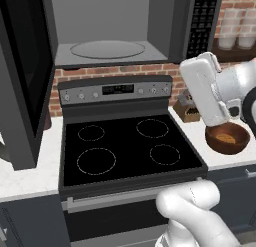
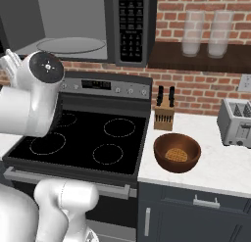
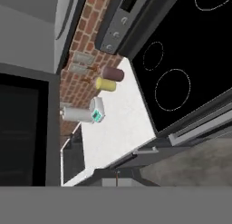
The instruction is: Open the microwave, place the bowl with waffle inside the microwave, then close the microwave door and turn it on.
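- The bowl (image 2: 177, 152) sits on the white counter (image 2: 215, 170) right of the stove (image 2: 83, 138), with the waffle (image 2: 176, 154) lying flat in its bottom; it rests near the counter's front edge, and nothing touches it.
- A knife block (image 2: 163, 116) stands just behind it toward the brick wall, and a toaster (image 2: 237, 122) stands well apart to its right.
- The microwave (image 1: 115, 31) hangs above the stove, its cavity exposed and the glass turntable (image 1: 107, 49) bare; the microwave door (image 1: 25, 76) is swung wide out to the left.
- The hand camera looks down at the counter left of the stove, so the bowl probably lies on the opposite side from where the hand points (a wide swing to the right seems needed).
- The fingers are pressed together and hold nothing.
- Being round, the bowl has no long axis to align with.
- Above the bowl there is open room, so a descent onto its near rim looks unobstructed.
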Robot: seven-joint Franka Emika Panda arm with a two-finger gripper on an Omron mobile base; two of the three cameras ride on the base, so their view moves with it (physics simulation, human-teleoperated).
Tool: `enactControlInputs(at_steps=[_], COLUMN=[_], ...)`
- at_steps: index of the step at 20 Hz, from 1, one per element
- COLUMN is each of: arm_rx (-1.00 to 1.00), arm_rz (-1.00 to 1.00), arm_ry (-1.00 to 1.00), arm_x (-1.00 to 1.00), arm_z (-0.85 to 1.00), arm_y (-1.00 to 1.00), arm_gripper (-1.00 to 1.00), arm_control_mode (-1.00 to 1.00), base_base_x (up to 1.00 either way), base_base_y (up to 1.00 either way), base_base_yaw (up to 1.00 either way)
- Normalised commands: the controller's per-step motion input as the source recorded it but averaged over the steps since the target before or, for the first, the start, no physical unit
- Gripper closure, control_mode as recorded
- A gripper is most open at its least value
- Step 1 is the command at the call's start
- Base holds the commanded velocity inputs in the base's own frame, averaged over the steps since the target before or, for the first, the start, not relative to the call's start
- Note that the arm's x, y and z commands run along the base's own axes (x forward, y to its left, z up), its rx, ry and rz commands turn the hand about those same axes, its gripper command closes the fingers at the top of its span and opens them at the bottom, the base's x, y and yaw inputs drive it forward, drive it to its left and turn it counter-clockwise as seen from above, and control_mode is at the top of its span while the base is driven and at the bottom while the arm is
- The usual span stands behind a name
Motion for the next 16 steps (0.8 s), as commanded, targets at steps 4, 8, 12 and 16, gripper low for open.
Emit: enactControlInputs(at_steps=[4,8,12,16], arm_rx=[-0.65,-0.30,0.03,0.12], arm_rz=[-0.22,-0.42,-0.45,-0.36], arm_ry=[0.14,0.09,0.03,0.01], arm_x=[0.00,-0.08,-0.41,-0.28], arm_z=[-0.21,-0.63,-0.76,-0.76], arm_y=[-0.76,-0.97,-1.00,-1.00], arm_gripper=[1.00,1.00,1.00,1.00], arm_control_mode=[-1.00,-1.00,-1.00,-1.00], base_base_x=[0.00,0.00,0.00,0.00], base_base_y=[0.00,0.00,0.00,0.00], base_base_yaw=[0.00,0.00,0.00,0.00])
